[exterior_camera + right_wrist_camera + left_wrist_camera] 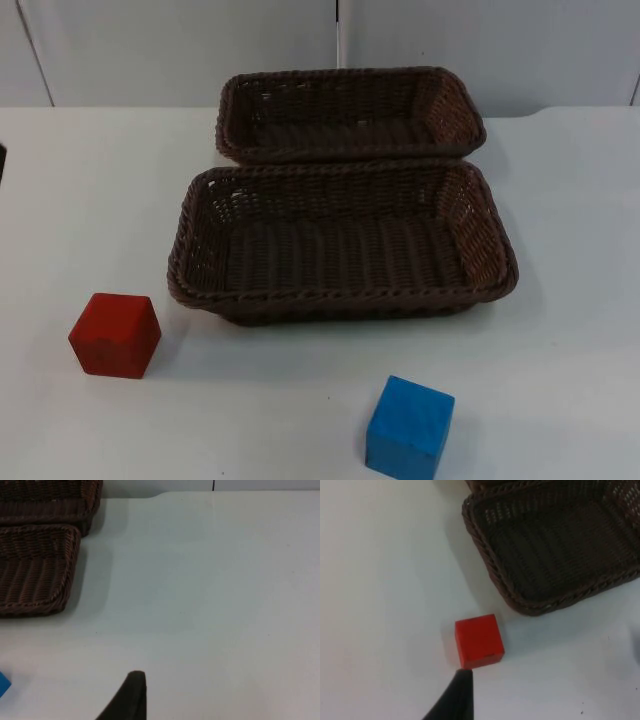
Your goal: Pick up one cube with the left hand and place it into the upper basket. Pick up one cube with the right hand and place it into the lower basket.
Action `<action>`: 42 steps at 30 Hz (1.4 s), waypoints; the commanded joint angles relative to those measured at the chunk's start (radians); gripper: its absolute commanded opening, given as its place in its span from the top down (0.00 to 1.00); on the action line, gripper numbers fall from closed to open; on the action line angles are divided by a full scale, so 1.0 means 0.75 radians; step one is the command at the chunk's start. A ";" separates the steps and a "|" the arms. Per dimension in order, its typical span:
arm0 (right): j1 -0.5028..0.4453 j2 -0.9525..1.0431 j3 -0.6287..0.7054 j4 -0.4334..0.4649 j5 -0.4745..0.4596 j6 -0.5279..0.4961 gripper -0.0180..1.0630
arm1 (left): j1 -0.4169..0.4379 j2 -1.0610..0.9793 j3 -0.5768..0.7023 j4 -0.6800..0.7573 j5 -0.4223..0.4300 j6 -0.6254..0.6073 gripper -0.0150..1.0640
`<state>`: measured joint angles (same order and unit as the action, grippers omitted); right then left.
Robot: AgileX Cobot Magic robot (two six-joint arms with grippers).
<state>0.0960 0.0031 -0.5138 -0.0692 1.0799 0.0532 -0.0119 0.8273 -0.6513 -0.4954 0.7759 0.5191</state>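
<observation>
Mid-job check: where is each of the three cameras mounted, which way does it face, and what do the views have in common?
Top view: fixed, looking down and forward at two dark brown wicker baskets, a red wooden cube and a blue wooden cube.
Left wrist view: along the left gripper, one black fingertip by the red cube.
Right wrist view: along the right gripper, black fingertip over white table.
Shared: the nearer basket's rim appears in all three.
</observation>
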 commanded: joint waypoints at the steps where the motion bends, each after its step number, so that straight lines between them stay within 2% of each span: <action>1: -0.007 -0.004 -0.002 0.008 -0.001 -0.003 0.01 | 0.004 0.036 -0.032 -0.018 -0.003 0.009 0.01; 12: -0.007 -0.004 -0.002 0.011 -0.001 -0.003 0.01 | -0.029 0.271 -0.058 -0.062 -0.034 0.059 0.01; 22: -0.007 -0.004 -0.002 0.011 -0.001 -0.003 0.01 | -0.230 0.439 -0.058 -0.016 -0.215 0.039 0.01; 26: -0.007 -0.004 -0.002 0.011 -0.001 -0.003 0.01 | -0.313 0.552 -0.058 0.009 -0.331 0.017 0.01; 32: -0.007 -0.004 -0.002 0.011 -0.001 -0.003 0.01 | -0.329 0.704 -0.058 0.142 -0.464 -0.142 0.01; 42: -0.007 -0.004 -0.002 0.011 -0.001 -0.003 0.01 | -0.329 0.915 -0.058 0.161 -0.558 -0.155 0.01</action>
<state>0.0960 0.0031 -0.5138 -0.0633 1.0799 0.0513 -0.2516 1.4914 -0.6888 -0.3809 0.3847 0.4132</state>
